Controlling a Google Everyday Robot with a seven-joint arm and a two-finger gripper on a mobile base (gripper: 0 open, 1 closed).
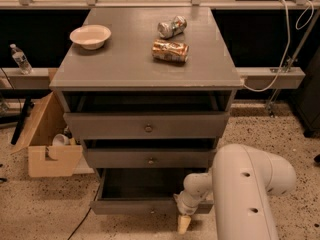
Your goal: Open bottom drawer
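Observation:
The bottom drawer (132,206) of the grey cabinet is pulled out, so its dark inside shows behind its slim front panel. I can see its knob. My gripper (183,224) hangs at the right part of that front panel, with its tan tip just below the panel's lower edge. My white arm (250,194) fills the lower right. The mid-sized drawer (150,159) and the tall top drawer (148,126) above it each stand slightly ajar.
On the cabinet top (115,66) stand a white bowl (90,36) and two crushed cans (171,26) (170,50). An open cardboard box (50,156) sits on the floor at the left. A water bottle (21,59) stands on the left ledge.

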